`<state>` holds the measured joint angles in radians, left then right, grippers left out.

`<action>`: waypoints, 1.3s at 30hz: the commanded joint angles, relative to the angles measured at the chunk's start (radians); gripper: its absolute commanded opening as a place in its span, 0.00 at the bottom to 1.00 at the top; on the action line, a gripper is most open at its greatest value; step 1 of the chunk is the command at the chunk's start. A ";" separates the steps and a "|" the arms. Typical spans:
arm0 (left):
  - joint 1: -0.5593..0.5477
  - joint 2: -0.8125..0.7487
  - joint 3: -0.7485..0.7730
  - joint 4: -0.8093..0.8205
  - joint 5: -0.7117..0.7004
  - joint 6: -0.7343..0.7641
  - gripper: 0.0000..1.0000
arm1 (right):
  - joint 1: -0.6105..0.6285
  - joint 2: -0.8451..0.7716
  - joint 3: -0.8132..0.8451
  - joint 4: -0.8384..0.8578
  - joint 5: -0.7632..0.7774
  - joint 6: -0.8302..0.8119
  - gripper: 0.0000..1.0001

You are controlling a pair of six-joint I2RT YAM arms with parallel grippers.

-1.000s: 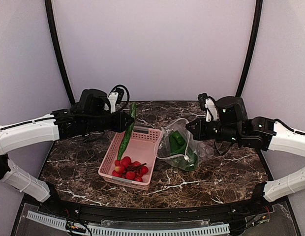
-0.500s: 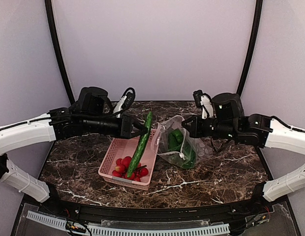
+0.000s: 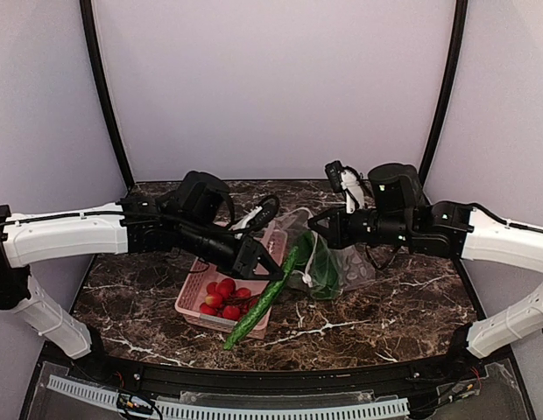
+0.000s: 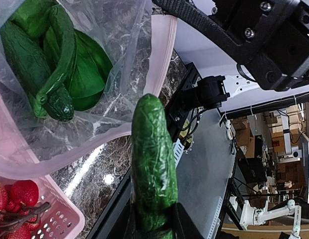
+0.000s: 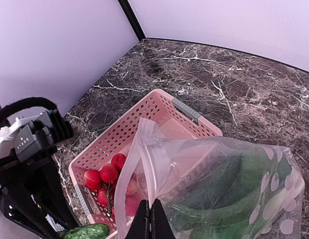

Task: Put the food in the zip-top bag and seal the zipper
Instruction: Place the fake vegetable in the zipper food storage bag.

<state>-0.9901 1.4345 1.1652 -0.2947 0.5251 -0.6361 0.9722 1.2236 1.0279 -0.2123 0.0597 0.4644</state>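
My left gripper (image 3: 277, 273) is shut on a long green cucumber (image 3: 258, 306) near its upper end. The cucumber slants down over the basket's front right corner; in the left wrist view it (image 4: 152, 159) points away from the fingers, just beside the bag's mouth. The clear zip-top bag (image 3: 346, 262) lies right of the basket with green vegetables (image 3: 322, 271) inside, also seen in the left wrist view (image 4: 55, 64). My right gripper (image 5: 150, 211) is shut on the bag's mouth edge by the pale zipper strip (image 5: 162, 159) and holds it up (image 3: 317, 226).
A pink slatted basket (image 3: 254, 247) stands left of the bag with red strawberries (image 3: 226, 297) in its front end; it shows in the right wrist view (image 5: 124, 132) under the bag's mouth. The table's black front rail (image 3: 280, 372) is close below the cucumber's tip.
My left arm has swung right and down with the cucumber, from above the basket's back to beside the bag's mouth. My right gripper has shifted left, lifting the bag's edge.
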 commanded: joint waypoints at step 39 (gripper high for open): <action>0.094 -0.048 -0.001 -0.146 -0.148 0.214 0.74 | 0.105 0.107 -0.012 0.040 0.082 0.033 0.00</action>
<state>-0.8875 1.5120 1.2362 -0.4248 0.3985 -0.3988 1.0733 1.3205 1.0073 -0.1959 0.1226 0.4839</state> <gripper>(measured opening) 0.721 0.006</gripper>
